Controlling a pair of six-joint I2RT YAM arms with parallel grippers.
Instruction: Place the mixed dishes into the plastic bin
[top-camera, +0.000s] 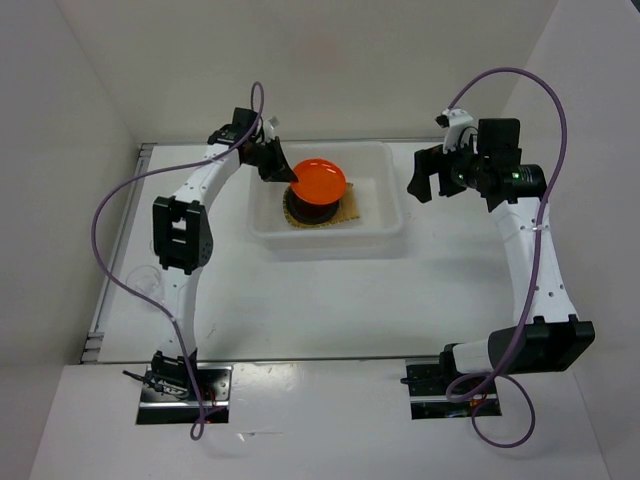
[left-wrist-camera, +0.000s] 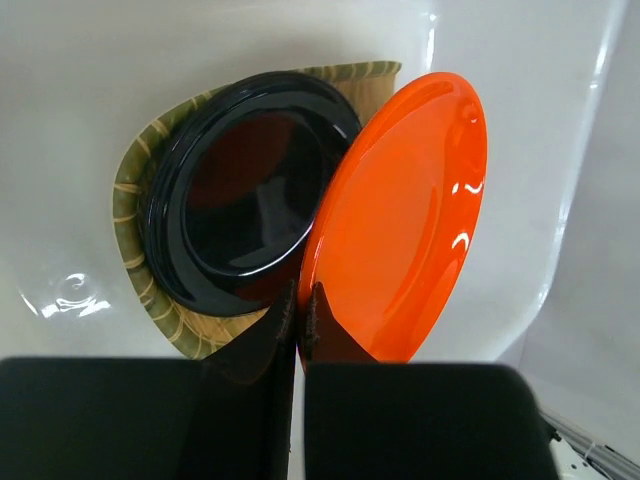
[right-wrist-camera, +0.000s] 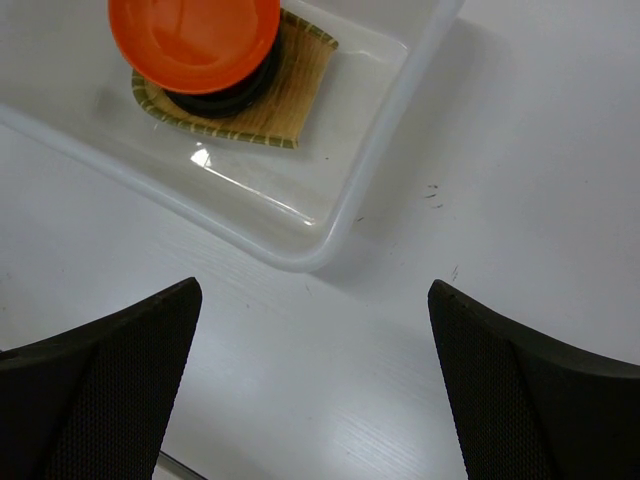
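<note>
In the top view we see the plastic bin (top-camera: 375, 236) in the upper middle of the frame, sitting on the white table (top-camera: 330, 300). Inside it lies the tan woven tray (top-camera: 351, 210), and the black plate (top-camera: 303, 213) rests on the tray. The left gripper (top-camera: 284, 172) reaches into the bin from the upper left, its jaws clamped on the rim of the orange plate (top-camera: 320, 180), which hangs over the black plate. In the left wrist view we find the gripper (left-wrist-camera: 300, 302) at the bottom centre, pinching the lower edge of the orange plate (left-wrist-camera: 400, 220). That plate stands tilted in the right half of the frame and overlaps the right edge of the black plate (left-wrist-camera: 245, 190), with the tray (left-wrist-camera: 133, 190) showing around the dark rim at the left. The right gripper (top-camera: 433, 175) hovers in the upper right of the top view, just beside the bin and outside it, with its jaws spread wide and nothing between them. In the right wrist view we see it (right-wrist-camera: 315, 290) over bare table, with the corner of the bin (right-wrist-camera: 300, 256) above it. The orange plate (right-wrist-camera: 195, 40), black plate (right-wrist-camera: 215, 100) and tray (right-wrist-camera: 295, 85) sit in the upper left.
</note>
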